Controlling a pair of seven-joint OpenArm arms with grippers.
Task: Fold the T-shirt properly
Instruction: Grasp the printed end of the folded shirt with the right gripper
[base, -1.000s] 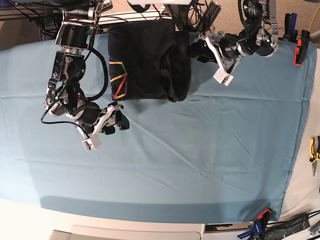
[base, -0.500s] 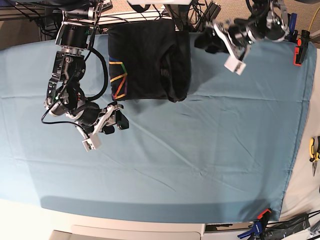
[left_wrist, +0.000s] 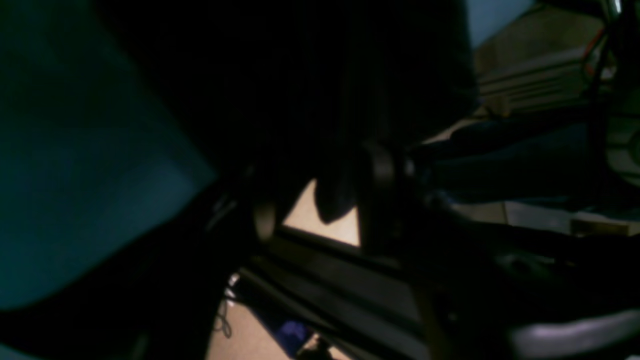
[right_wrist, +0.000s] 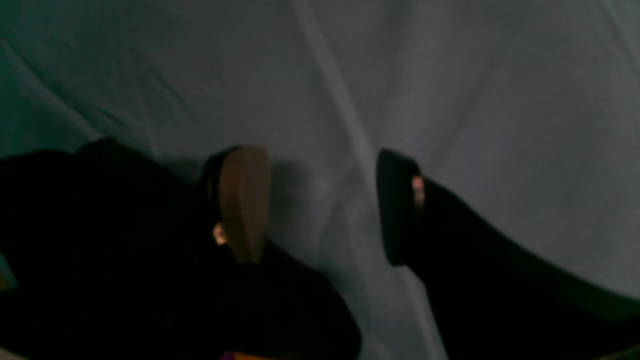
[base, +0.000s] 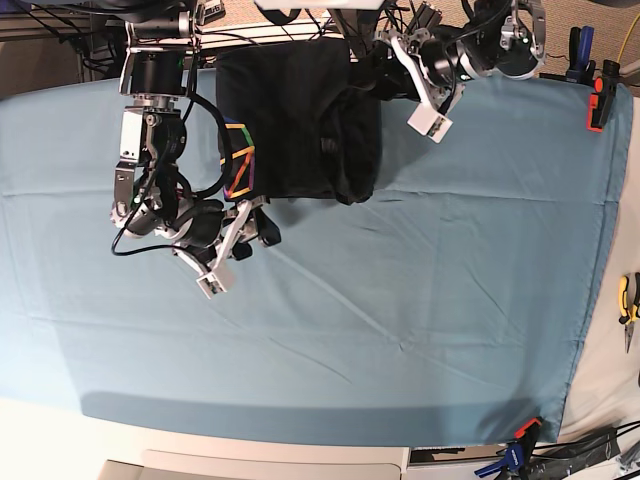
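Tabletop (base: 60, 430), pale, covered almost edge to edge by a teal-blue cloth sheet (base: 400, 290) with soft creases; orange and blue clamps (base: 522, 440) at its near corner, another clamp (base: 598, 100) at the far right edge. T-shirt (base: 295, 120): dark charcoal, folded into a compact block at the far middle edge of the sheet, its long axis running from the far edge toward the near side, the rainbow-striped trim (base: 238, 168) turned to the block's near-left corner. Right hand (base: 255, 228): hovering over bare sheet just off that corner, fingers (right_wrist: 242, 200) spread wide with only cloth between them, holding nothing. Left hand (base: 392, 68): at the T-shirt's far right corner; its wrist view is dark and blurred, so the fingers appear parted against black fabric, but whether they pinch it cannot be told.
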